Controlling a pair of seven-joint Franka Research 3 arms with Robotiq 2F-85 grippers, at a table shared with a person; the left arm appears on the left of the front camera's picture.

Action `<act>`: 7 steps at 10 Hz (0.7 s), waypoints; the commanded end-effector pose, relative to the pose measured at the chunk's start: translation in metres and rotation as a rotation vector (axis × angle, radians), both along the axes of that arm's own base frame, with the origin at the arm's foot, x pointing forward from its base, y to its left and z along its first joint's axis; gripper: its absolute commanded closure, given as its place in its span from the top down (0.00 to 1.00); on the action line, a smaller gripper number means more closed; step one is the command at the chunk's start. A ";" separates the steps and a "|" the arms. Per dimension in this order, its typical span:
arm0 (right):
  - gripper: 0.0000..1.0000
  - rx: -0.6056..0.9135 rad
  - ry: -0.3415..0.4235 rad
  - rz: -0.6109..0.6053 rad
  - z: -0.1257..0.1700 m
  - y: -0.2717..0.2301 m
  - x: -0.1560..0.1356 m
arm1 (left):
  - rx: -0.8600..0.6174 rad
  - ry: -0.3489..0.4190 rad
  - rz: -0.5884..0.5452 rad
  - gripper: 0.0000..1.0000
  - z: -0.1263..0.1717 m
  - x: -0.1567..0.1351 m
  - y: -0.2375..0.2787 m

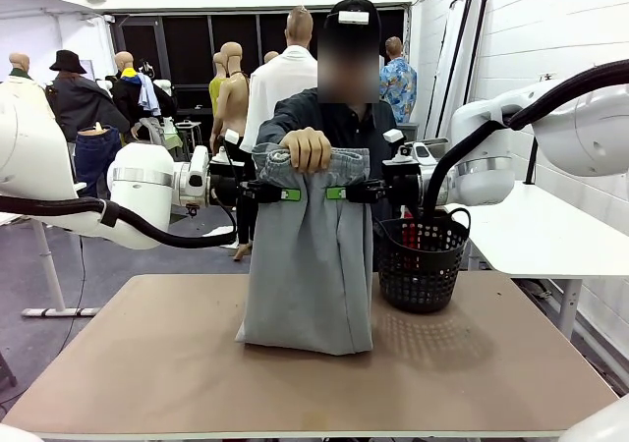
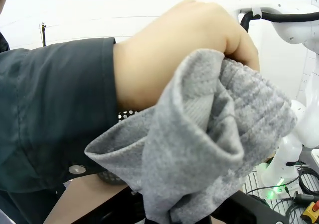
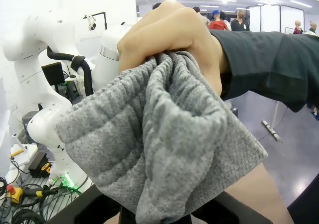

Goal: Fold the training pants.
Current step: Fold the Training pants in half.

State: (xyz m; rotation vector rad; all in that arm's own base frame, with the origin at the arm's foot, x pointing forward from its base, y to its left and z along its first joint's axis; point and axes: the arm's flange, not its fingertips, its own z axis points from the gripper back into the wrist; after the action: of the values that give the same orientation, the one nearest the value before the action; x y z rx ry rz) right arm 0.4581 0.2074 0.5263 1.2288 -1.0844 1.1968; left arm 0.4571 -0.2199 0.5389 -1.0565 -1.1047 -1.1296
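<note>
The light grey training pants (image 1: 310, 265) hang upright above the table, their lower end resting on the tabletop. My left gripper (image 1: 288, 194) is shut on the left side of the cloth just below the waistband. My right gripper (image 1: 337, 193) is shut on the right side at the same height. A person's hand (image 1: 307, 149) grips the gathered waistband from above, between the two grippers. In the left wrist view the bunched waistband (image 2: 209, 134) sits right in front, with the hand (image 2: 169, 50) on it. From the right wrist I see the waistband (image 3: 164, 134) under the same hand (image 3: 164, 35).
A black mesh basket (image 1: 423, 260) stands on the brown table (image 1: 147, 363) just right of the pants. The person stands at the far edge, behind the pants. A white table (image 1: 541, 231) is off to the right.
</note>
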 end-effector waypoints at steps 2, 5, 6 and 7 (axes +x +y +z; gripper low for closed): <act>0.00 0.010 0.000 -0.003 0.002 0.002 -0.001 | -0.030 -0.021 -0.007 0.00 -0.001 -0.003 0.001; 0.00 0.010 0.000 -0.003 0.002 0.002 -0.001 | -0.030 -0.021 -0.007 0.00 -0.001 -0.003 0.001; 0.00 0.010 0.000 -0.003 0.002 0.002 -0.001 | -0.030 -0.021 -0.007 0.00 -0.001 -0.003 0.001; 0.00 0.010 0.000 -0.003 0.002 0.002 -0.001 | -0.030 -0.021 -0.007 0.00 -0.001 -0.003 0.001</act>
State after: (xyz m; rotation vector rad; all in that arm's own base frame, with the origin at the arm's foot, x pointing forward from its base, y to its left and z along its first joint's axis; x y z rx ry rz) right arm 0.4581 0.2075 0.5262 1.2290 -1.0842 1.1966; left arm 0.4571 -0.2199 0.5388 -1.0566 -1.1049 -1.1294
